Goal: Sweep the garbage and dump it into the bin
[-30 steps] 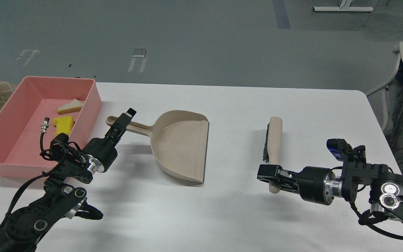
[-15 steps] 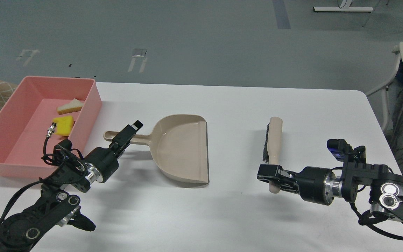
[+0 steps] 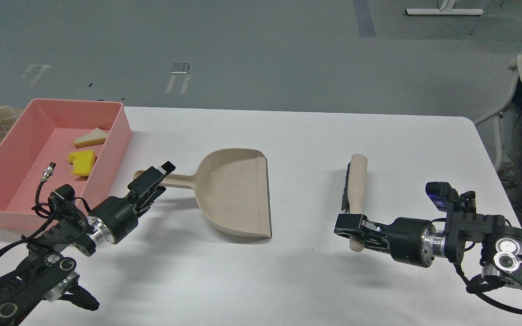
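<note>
Dustpan (image 3: 238, 194) lies between bin (image 3: 120, 118) and brush (image 3: 356, 185).

Brightness: even, fairly bright indoor light.
Source: overhead and diffuse.
Shadows: soft grey patches on the white table (image 3: 315, 136) beneath both arms and beside the dustpan (image 3: 238, 194).
Glare: mild sheen on the floor (image 3: 252, 50).
Focus: sharp throughout, without motion blur.
</note>
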{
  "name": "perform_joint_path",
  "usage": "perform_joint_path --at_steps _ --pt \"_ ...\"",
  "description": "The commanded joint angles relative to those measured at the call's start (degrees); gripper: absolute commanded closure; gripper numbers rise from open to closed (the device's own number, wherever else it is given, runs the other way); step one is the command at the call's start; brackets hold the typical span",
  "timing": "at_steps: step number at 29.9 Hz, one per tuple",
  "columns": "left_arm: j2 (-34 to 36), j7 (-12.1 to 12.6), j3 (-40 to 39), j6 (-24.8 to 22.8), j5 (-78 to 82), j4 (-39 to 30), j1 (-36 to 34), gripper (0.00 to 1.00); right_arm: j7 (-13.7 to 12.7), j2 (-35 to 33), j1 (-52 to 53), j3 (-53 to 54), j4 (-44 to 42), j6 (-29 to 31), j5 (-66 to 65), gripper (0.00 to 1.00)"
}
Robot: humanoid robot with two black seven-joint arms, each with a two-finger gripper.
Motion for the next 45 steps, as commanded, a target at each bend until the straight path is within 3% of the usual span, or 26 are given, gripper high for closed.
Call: perform_joint_path --at_steps 1,5,10,24,33,37,39,43,45 --pt "1.4 -0.6 -1.0 -0.9 -1.2 -1.0 0.5 0.02 0.0 -0.7 0.0 0.0 0.1 0.0 0.0 0.88" --pt "3.1 -2.0 -3.7 -4.0 -2.3 -1.5 0.6 0.02 -0.1 -0.9 0.0 0.0 0.1 0.0 0.0 0.74" --pt "5.1 -2.4 -5.6 -7.7 -8.2 -1.5 0.6 0.02 -0.1 -1.5 -0.1 0.0 0.2 0.0 0.0 0.66" --pt "5.8 -2.5 -4.7 -9.4 -8.2 -1.5 3.9 0.02 -0.1 -3.5 -0.2 1.3 0.3 0.0 2.6 0.61" --pt "9.4 -2.9 -6.3 -14.6 -8.4 -2.4 5.8 0.02 -0.1 -5.4 0.2 7.4 0.0 0.0 5.8 0.53" --pt "10.6 -3.5 -9.5 -18.9 -10.3 -4.2 6.1 0.02 -0.2 -5.4 0.8 11.5 -0.5 0.0 6.4 0.42" --pt "11.1 -3.1 -13.6 -23.4 -13.7 -4.4 6.9 0.02 -0.1 -5.0 1.3 14.7 -1.6 0.0 6.5 0.31" --pt "11.3 -2.9 -19.4 -23.6 -16.8 -3.9 6.9 0.02 -0.1 -2.8 1.4 20.6 -2.9 0.0 6.4 0.09" --pt "11.2 -2.6 -23.2 -23.6 -18.4 -3.9 6.9 0.02 -0.1 -0.6 2.4 24.9 -4.3 0.0 6.5 0.06"
